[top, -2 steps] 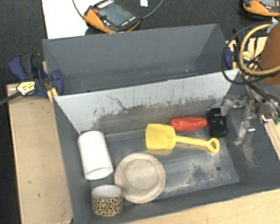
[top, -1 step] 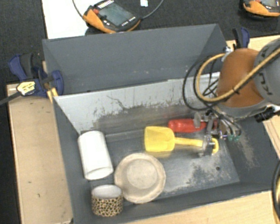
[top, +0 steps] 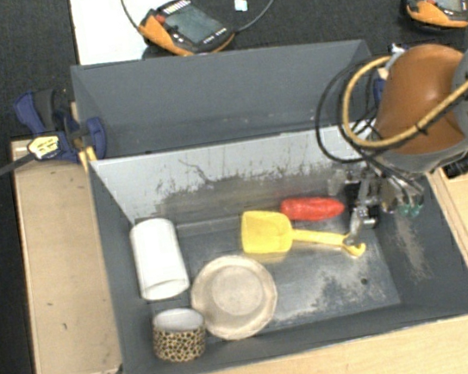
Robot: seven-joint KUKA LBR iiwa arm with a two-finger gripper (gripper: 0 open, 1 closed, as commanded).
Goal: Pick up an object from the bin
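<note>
Pincer: the pincer [top: 362,217] is low at the right side of the bin [top: 220,97], under the arm's orange cover [top: 417,98] and its looped cables.
Pincer state: I cannot tell whether it is open or closed, and nothing can be seen gripped in it.
Nearest thing: a yellow toy shovel [top: 280,234] lies flat on the bin floor, right of centre.
Shovel axis: its long axis runs left to right, dipping slightly toward the near right. The scoop points left and the handle's end points right, lying just below the pincer.
Behind the shovel: a red oblong thing [top: 313,207] lies lengthwise left to right, just beside the handle on the far side and near the pincer.
Further left: a round beige dish [top: 233,295] sits just in front of the scoop.
Left side: a white cylinder [top: 158,258] lies on its side, with a leopard-print roll [top: 179,334] in front of it.
</note>
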